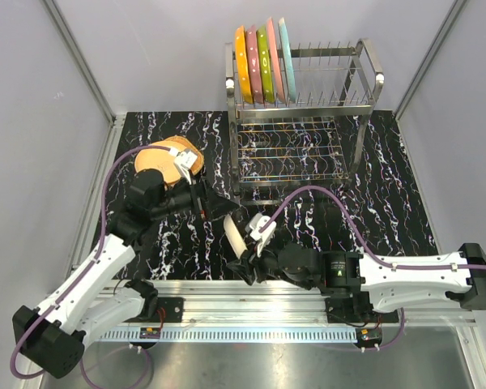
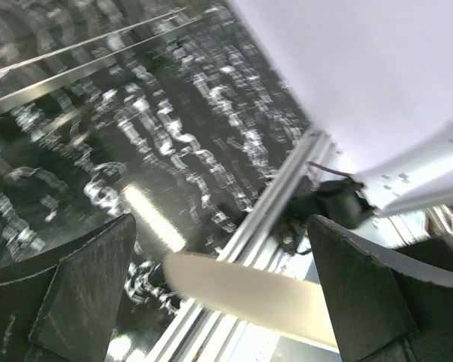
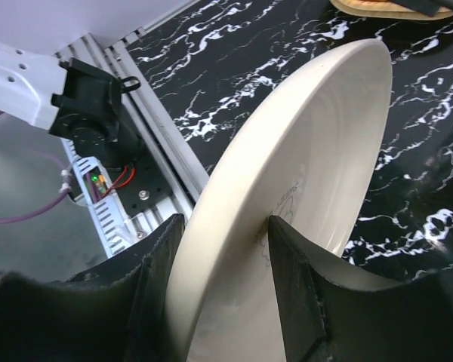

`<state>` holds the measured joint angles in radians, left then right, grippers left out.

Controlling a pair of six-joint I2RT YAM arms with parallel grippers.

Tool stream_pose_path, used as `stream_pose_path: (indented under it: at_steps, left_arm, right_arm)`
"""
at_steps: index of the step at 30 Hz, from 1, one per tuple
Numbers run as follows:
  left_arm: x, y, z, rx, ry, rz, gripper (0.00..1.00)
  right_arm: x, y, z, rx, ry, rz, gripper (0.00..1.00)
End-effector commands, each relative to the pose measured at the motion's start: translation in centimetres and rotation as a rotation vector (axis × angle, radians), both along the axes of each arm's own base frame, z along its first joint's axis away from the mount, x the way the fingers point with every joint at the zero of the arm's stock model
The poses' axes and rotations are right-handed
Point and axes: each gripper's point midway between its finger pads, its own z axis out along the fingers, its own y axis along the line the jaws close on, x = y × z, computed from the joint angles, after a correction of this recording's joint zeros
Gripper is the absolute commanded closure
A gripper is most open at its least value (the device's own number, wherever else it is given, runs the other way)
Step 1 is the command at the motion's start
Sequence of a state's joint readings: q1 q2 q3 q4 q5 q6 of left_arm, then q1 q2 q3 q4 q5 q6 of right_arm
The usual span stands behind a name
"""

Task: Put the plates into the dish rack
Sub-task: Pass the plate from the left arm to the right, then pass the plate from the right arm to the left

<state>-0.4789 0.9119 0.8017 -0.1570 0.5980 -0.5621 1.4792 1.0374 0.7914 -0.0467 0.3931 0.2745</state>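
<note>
Now the step in hand, as we judge it, is handing the cream plate point(image 1: 236, 237) over from the right tool to the left tool. To load it well into the dish rack afterwards we would keep the plate on edge, lift it clear of the rack's front rail, and line its rim up with the first free gap between prongs, just beside the five plates point(image 1: 263, 65) that stand at the left end of the upper tier. It should go down straight, not twisted, or the rim could knock the light blue neighbour. The left arm should stay at the plate and close on it first.

The right tool point(image 3: 226, 256) is about half open and clamped on the cream plate point(image 3: 309, 136) — one finger on each face, near the lower rim, with the plate upright. The left tool point(image 2: 223, 264) stands as wide as it goes and grips nothing; the plate's rim point(image 2: 241, 294) crosses the gap between its fingers, and we cannot tell whether it brushes one of them.

A stack of plates point(image 1: 166, 158) waits near the far-left corner of the desk — not yet loaded.
</note>
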Motion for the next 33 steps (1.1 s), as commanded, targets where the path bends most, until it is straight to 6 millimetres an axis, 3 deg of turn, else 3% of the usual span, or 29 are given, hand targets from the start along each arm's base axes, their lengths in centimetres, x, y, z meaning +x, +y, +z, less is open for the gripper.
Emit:
stream_pose_path:
  at_steps: [1,3,8,11,14,21,33]
  left_arm:
    - [-1.9,-1.1,5.2,-0.169,-0.214,-0.135,0.01]
    - [-2.3,-1.2,5.9,-0.202,-0.25,-0.158,0.01]
    - [-2.2,-1.4,5.0,-0.215,-0.219,-0.159,0.02]
    - [-0.5,-1.2,2.9,-0.151,-0.147,-0.079,0.07]
    - [-0.2,-1.4,1.2,-0.116,-0.083,-0.088,0.14]
    - [-2.3,-2.5,0.5,-0.204,-0.047,-0.223,0.23]
    - [-4.5,-2.0,-1.4,-0.175,-0.014,-0.272,0.27]
  right_arm:
    - [-0.7,1.3,2.3,0.125,0.032,0.043,0.88]
    - [-1.0,1.5,2.1,0.138,0.049,0.066,0.89]
    - [-1.1,1.8,2.4,0.194,0.075,0.098,0.89]
    - [-1.6,2.0,2.8,0.218,0.086,0.128,0.89]
    - [-1.7,2.1,3.0,0.23,0.093,0.139,0.87]
    - [-1.5,1.8,3.4,0.263,0.109,0.146,0.87]
    - [1.2,-0.1,2.8,0.233,0.07,0.0,0.82]
